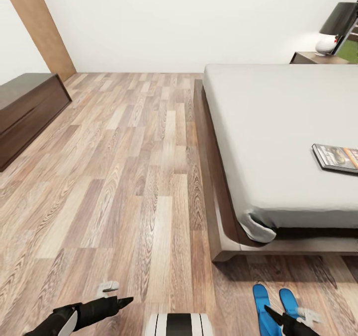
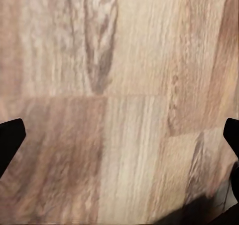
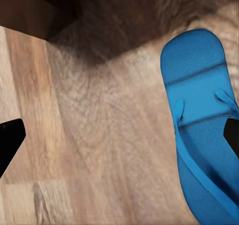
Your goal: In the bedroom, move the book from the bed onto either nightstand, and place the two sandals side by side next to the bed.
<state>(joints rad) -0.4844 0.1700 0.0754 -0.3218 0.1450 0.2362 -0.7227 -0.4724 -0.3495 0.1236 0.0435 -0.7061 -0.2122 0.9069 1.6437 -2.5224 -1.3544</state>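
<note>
— Looking down from the head, what lies on the bed (image 1: 278, 142)?

— Only the book (image 1: 336, 157), flat on the pale mattress near the right edge of the view, partly cut off there. Past the far end of the bed stands a nightstand (image 1: 318, 57) with a lamp (image 1: 334, 30) on it.

— And the sandals?

— Both blue sandals (image 1: 273, 306) lie on the wood floor (image 1: 124, 177) just off the near corner of the bed frame, side by side and close together. In the right wrist view one sandal (image 3: 201, 125) lies straps up beside the dark frame corner (image 3: 30, 10).

— How is the right gripper (image 3: 119, 137)?

— Released; its two dark fingertips (image 3: 10, 140) stand wide apart, one over bare planks, the other over the sandal. It grasps nothing.

— The left gripper (image 2: 119, 135)?

— Also spread wide, over bare floor, holding nothing. From the head it hangs low at the left, well apart from the sandals.

— Anything else?

— A long low dark dresser (image 1: 27, 112) against the left wall.
</note>
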